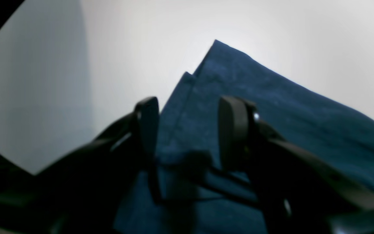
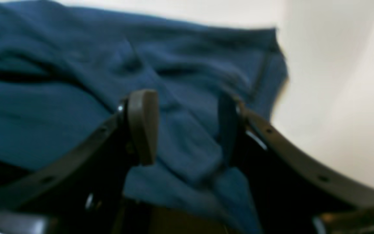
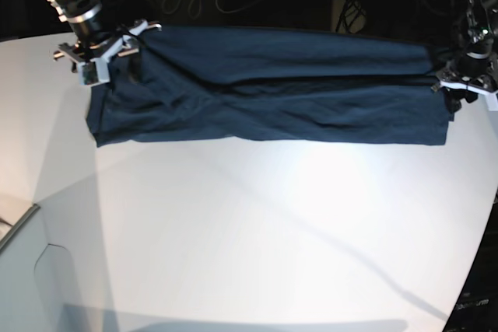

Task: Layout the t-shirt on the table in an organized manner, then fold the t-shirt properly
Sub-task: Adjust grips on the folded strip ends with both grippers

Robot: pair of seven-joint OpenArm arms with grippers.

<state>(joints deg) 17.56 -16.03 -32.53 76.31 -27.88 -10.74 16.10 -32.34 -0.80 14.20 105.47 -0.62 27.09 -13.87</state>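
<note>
Lying as a long folded band across the far side of the tabletop (image 3: 249,231), shirt (image 3: 272,95) spread flat, a few creases through the middle. Soft, light, limp; likely to sag and bunch when lifted, slide easily on the smooth white surface. Best taken at end corners or along a hemmed edge, both ends together to keep layers aligned. Left pincer (image 1: 187,133) poised over one end, jaws parted with cloth showing between them, nothing clamped; a folded corner just beyond the tips. Right pincer (image 2: 187,126) likewise spread over the other end, a ridge of rumpled cloth between the jaws, no grip evident. Contact with fabric hard to judge, wrist views blurred.
</note>
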